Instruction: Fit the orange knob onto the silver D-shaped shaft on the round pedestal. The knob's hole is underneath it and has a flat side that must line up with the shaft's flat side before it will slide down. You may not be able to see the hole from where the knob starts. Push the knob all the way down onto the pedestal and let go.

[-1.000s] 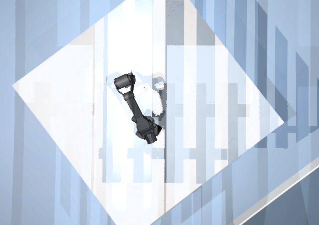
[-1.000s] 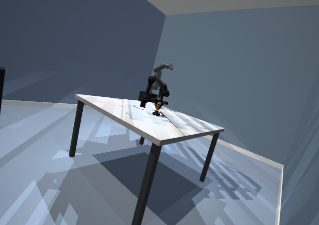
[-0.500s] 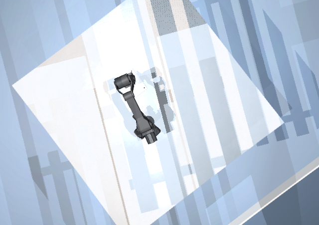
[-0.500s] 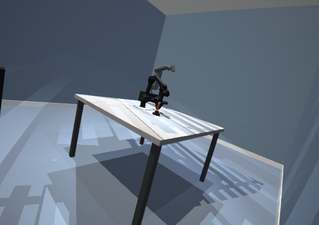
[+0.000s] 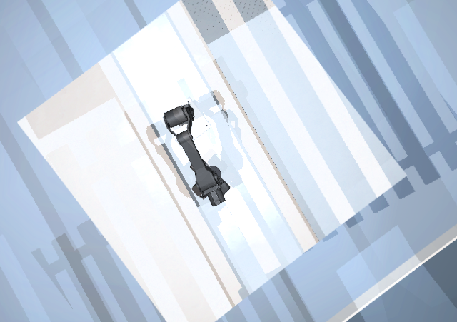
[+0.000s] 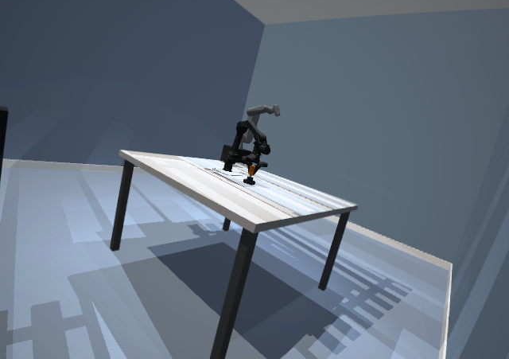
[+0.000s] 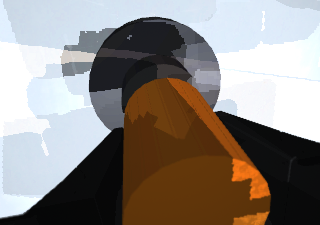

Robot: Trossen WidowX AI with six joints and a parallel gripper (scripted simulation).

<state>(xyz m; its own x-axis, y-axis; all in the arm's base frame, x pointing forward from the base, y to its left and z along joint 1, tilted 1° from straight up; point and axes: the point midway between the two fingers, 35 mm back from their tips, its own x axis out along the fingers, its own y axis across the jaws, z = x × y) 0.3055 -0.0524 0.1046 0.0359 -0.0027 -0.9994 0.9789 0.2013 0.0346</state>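
Note:
The orange knob (image 6: 251, 171) (image 7: 160, 150) is a cylinder held between the fingers of my gripper (image 6: 252, 167) (image 7: 169, 128), which is shut on it. The round dark pedestal (image 6: 249, 181) (image 7: 107, 105) is a wide disc with a narrower raised centre. In the exterior view the knob is upright, directly above the pedestal's middle; any small gap between them is too small to tell. In the wrist view the knob's lower end overlaps the raised centre. The silver shaft, the knob's hole and both flat sides are hidden. In the top view the arm hides knob, pedestal and fingers.
The pale table (image 5: 84, 170) (image 6: 197, 190) carries bright light and striped shadows. The black arm (image 5: 193, 152) (image 6: 236, 141) reaches from its base over the pedestal. A grey arm-shaped form (image 6: 259, 110) shows behind it in the exterior view. Thin dark lines mark the table near the arm's base.

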